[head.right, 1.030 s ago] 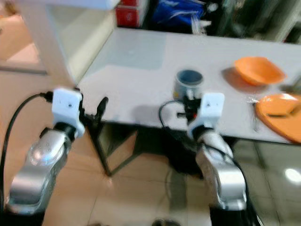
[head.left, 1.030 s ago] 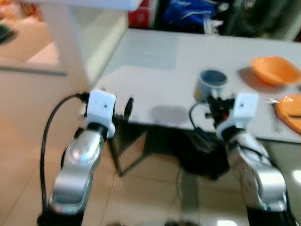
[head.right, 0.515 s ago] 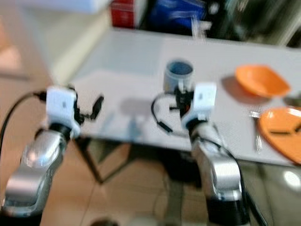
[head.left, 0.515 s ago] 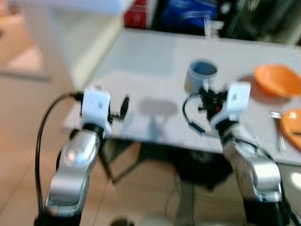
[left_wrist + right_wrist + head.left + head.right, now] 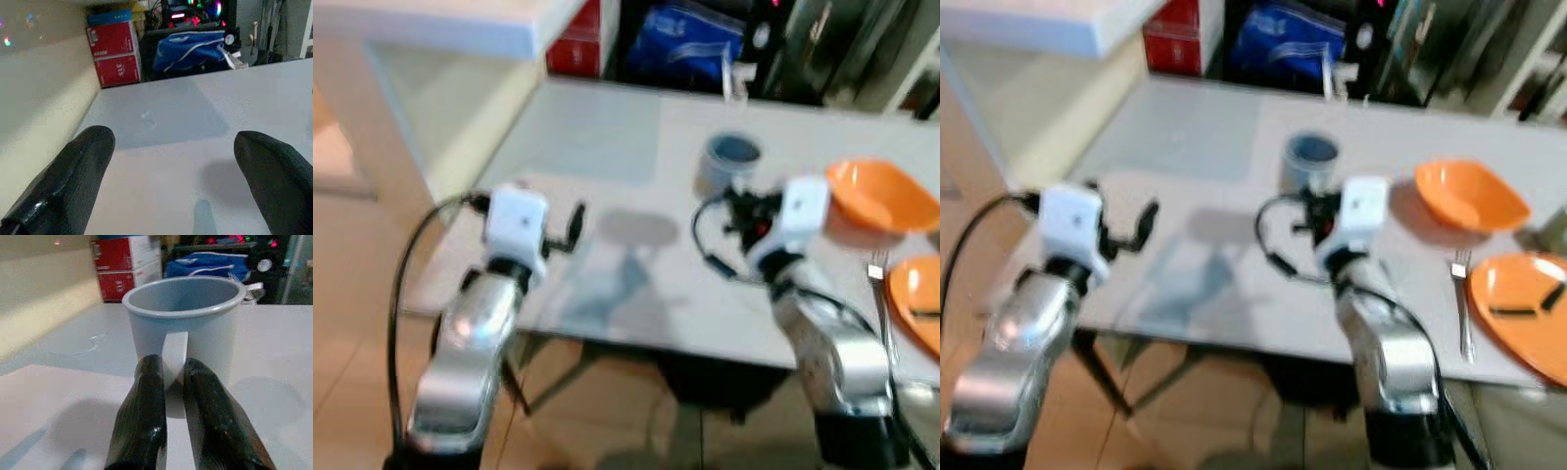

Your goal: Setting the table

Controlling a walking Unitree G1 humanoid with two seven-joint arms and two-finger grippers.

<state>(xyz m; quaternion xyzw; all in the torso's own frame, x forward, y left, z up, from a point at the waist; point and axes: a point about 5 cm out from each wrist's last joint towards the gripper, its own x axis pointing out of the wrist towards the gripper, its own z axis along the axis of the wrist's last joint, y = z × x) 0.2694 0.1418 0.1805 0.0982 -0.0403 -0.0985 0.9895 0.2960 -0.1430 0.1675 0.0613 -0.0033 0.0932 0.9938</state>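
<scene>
A grey-blue mug (image 5: pixel 186 318) is over the white table (image 5: pixel 1185 137), near its middle. My right gripper (image 5: pixel 173 367) is shut on the mug's handle, one black finger on each side. In the head views the mug (image 5: pixel 732 162) sits just beyond my right gripper (image 5: pixel 741 206). I cannot tell whether the mug rests on the table or hangs just above it. My left gripper (image 5: pixel 173 142) stands open over the table's left part, nothing between its fingers. An orange bowl (image 5: pixel 1469 196), an orange plate (image 5: pixel 1528 313) and a fork (image 5: pixel 1464 304) lie at the right.
Red boxes (image 5: pixel 115 51) and a blue bag (image 5: pixel 193 49) stand beyond the table's far edge. A cream counter (image 5: pixel 440 59) runs along the left. Bare tabletop lies between my two arms.
The whole view has shifted as the camera came closer to the table. Both arms now reach over the tabletop. The mug stays in my right gripper.
</scene>
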